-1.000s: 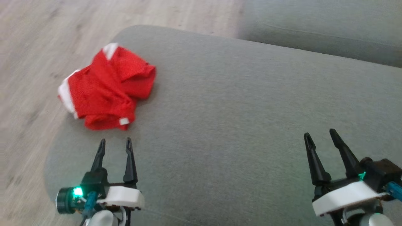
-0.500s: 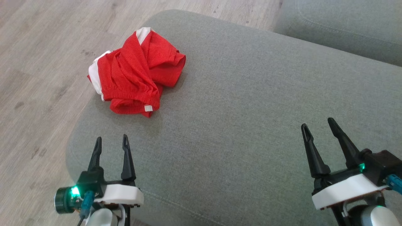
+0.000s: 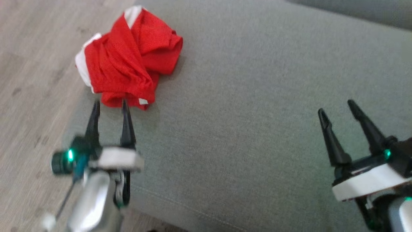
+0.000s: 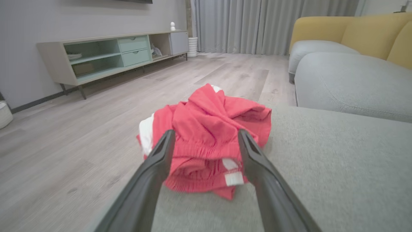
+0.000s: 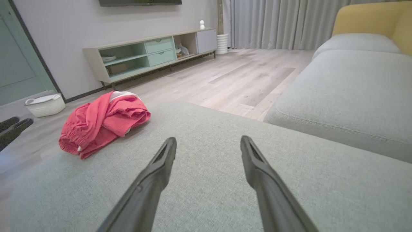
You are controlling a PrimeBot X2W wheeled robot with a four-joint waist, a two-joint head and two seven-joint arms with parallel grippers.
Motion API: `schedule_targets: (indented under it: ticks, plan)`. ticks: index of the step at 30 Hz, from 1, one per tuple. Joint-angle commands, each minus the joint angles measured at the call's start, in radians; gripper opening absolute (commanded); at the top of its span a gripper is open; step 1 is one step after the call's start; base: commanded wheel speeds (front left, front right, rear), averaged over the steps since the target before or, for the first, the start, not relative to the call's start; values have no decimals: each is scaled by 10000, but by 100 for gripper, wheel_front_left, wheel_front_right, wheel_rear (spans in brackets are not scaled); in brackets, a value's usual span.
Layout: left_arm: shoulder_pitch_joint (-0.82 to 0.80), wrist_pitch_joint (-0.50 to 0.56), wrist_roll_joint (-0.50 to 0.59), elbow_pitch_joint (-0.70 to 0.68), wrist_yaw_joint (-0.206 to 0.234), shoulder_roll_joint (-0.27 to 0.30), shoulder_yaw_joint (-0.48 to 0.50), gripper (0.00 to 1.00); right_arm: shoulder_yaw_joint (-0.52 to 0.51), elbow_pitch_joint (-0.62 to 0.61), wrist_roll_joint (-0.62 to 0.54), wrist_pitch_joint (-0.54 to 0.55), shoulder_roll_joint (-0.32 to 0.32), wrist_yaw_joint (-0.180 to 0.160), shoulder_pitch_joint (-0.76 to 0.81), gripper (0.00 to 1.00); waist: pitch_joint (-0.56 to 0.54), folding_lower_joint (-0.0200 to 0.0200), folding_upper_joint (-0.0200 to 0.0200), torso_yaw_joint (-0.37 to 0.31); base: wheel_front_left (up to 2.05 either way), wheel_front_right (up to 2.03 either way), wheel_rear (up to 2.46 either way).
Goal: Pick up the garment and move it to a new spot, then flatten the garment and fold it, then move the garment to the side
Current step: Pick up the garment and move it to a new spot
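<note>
The garment (image 3: 128, 61) is a crumpled red piece with white trim, lying bunched near the far left corner of the grey cushion (image 3: 257, 96). It also shows in the left wrist view (image 4: 206, 138) and the right wrist view (image 5: 103, 122). My left gripper (image 3: 110, 103) is open, its fingertips at the garment's near edge, with the cloth seen between the fingers but not gripped. My right gripper (image 3: 338, 108) stands open over bare cushion at the right, far from the garment.
Wood floor (image 3: 29, 80) borders the cushion's left edge. A second grey cushion (image 4: 351, 80) lies beyond a gap, with a yellow sofa back (image 4: 351, 32). A low sideboard (image 4: 109, 54) stands along the far wall, and a white basket (image 5: 46, 104) sits on the floor.
My left gripper has advanced up to the garment's near edge. The head camera has shifted, so the whole picture moved. Both grippers stay open.
</note>
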Motion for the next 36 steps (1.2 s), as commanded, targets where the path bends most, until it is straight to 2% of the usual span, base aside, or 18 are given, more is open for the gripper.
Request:
schedule_targets:
  ticks: [1, 9, 15, 17, 18, 20, 29, 32, 36]
  plan:
    - [-844, 115, -58, -53, -109, 198, 346, 100, 139, -497, 40, 100, -316, -7, -460, 100, 790, -1, 0, -154, 0, 0, 0]
    - [-3850, 1562, -195, 2375, -808, 678, 235, 100, -143, -1172, 325, 589, -1148, -7, -877, 100, 2213, -1, 0, -526, 0, 0, 0]
    - [-5117, 3164, -574, 4442, -1179, 965, 331, 100, -204, -1171, 524, 641, -1323, -7, -969, 100, 2371, -1, 0, -765, 0, 0, 0]
    - [-5369, 3389, -707, 4837, -1307, 1039, 389, 100, -203, -1129, 562, 613, -1320, -7, -988, 100, 2328, -1, 0, -836, 0, 0, 0]
    - [-5461, 3443, -756, 4981, -1357, 1082, 412, 93, -213, -1105, 576, 599, -1304, -7, -989, 100, 2297, -1, 0, -863, 0, 0, 0]
    - [-5600, 3281, -772, 5114, -1438, 1195, 421, 0, -234, -1056, 594, 562, -1251, -7, -985, 100, 2201, -1, 0, -908, 0, 0, 0]
    - [-5848, 1323, -557, 4585, -1131, 1787, 549, 0, -246, -640, 539, 171, -797, -7, -967, 100, 1138, -1, 0, -929, 0, 0, 0]
    - [-5846, 1047, -441, 4205, -1008, 1931, 521, 0, -239, -506, 507, 53, -638, -7, -946, 100, 771, -1, 0, -957, 0, 0, 0]
    - [-5716, 780, -206, 3021, -790, 2200, 426, 0, -246, -253, 431, -146, -325, -7, -906, 100, 91, -1, 0, -1081, 0, 0, 0]
